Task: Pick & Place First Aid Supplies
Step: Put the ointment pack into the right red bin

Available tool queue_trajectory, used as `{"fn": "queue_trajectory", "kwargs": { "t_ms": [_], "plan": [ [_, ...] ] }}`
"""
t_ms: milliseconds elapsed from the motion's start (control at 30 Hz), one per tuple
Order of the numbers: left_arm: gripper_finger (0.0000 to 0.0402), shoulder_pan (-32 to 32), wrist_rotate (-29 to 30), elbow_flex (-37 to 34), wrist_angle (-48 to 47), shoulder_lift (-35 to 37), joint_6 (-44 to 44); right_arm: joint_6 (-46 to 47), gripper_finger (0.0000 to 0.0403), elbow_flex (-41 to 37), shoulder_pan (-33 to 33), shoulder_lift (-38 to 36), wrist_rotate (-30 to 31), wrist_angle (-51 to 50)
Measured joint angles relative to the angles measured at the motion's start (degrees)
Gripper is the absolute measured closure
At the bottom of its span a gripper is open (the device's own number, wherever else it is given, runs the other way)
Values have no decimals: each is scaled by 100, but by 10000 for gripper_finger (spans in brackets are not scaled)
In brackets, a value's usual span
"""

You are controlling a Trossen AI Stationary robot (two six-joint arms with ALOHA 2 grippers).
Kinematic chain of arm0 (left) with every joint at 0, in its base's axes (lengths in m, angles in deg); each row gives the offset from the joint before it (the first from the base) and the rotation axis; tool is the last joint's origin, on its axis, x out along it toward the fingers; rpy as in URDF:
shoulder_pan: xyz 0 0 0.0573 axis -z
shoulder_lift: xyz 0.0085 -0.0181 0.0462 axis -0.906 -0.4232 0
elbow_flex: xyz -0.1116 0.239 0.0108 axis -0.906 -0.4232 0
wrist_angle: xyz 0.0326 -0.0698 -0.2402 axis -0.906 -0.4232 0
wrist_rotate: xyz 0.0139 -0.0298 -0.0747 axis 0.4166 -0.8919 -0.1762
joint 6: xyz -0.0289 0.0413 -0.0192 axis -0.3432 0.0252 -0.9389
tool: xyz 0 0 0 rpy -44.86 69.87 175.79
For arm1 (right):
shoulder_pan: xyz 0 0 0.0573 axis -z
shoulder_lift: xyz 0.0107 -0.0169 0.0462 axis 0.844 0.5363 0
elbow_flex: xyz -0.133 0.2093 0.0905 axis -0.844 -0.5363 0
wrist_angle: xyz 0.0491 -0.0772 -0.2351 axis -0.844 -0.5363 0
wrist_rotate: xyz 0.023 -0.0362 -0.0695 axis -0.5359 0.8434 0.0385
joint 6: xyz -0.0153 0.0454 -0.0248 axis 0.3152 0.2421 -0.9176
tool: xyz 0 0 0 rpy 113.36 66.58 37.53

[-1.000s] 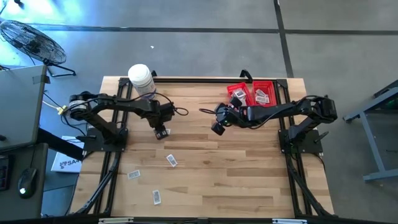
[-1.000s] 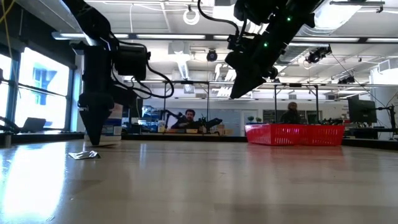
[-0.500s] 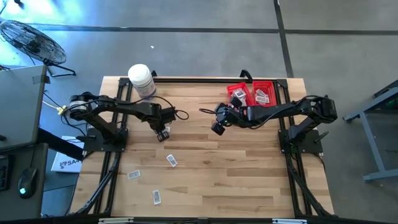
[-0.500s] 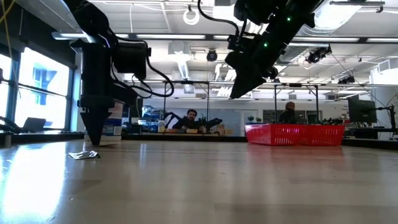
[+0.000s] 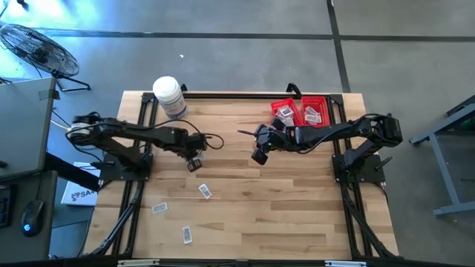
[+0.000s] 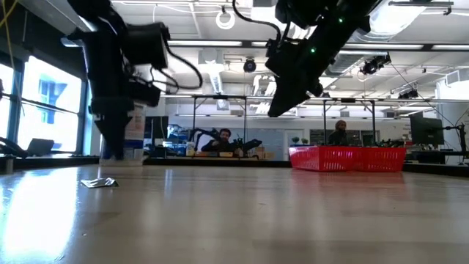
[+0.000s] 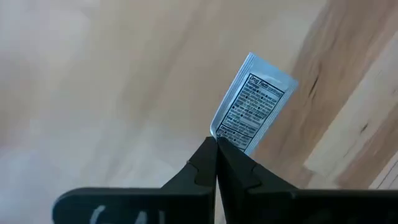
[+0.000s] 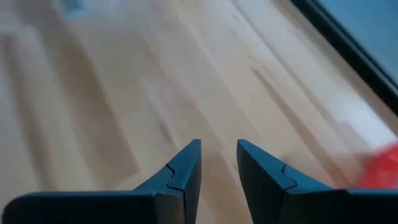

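Left gripper (image 7: pixel 216 144) over the left-centre of the bench (image 5: pixel 297 215), fingers (image 7: pixel 198 165) pressed together and pinching the lower edge of a white packet (image 7: pixel 251 102) with fine print. The packet sticks out past the fingertips, above the wood in the left wrist view. In the high view it shows as a small pale patch at the gripper's tip (image 5: pixel 194 165).

Three more packets lie loose on the bench nearer the front-left: one near the middle (image 5: pixel 205 191), one toward the left edge (image 5: pixel 159 208), one closest to the front (image 5: pixel 187 235). The low view catches one lying flat at left (image 6: pixel 99 182).

Right gripper (image 8: pixel 217 158) hangs above the bench centre, beside the red baskets (image 5: pixel 300 113), fingers spread a little, nothing between them. The baskets sit at the back right and hold several packets (image 5: pixel 313 114).

White bottle (image 5: pixel 168 95) stands at the back left corner. People sit in the room behind (image 6: pixel 223 138).
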Motion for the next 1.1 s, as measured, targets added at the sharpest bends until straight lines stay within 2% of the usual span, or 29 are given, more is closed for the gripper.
{"fn": "queue_trajectory", "kwargs": {
  "t_ms": [167, 267, 367, 533, 700, 1100],
  "plan": [
    [401, 530, 1010, 0, 773, 447, -382, -111, 307, 0, -2, 185, -1004, 1189],
    [401, 887, 1543, 2, 1618, 457, -288, -208, 306, 2, -2, 564, -1544, 2084],
    [401, 1191, 2014, 15, 2466, 376, -63, -251, 297, -3, -2, 965, -1826, 2745],
    [402, 1462, 2896, 13, 3108, 230, 270, -412, 269, -2, 0, 1185, -1752, 3499],
    [401, 1495, 3351, 12, 3187, 144, 397, -449, 248, -1, 4, 1189, -1729, 3676],
    [401, 1493, 3395, 15, 4076, -175, 740, -367, 252, 0, 4, 1189, -1322, 4121]
  ]
}}
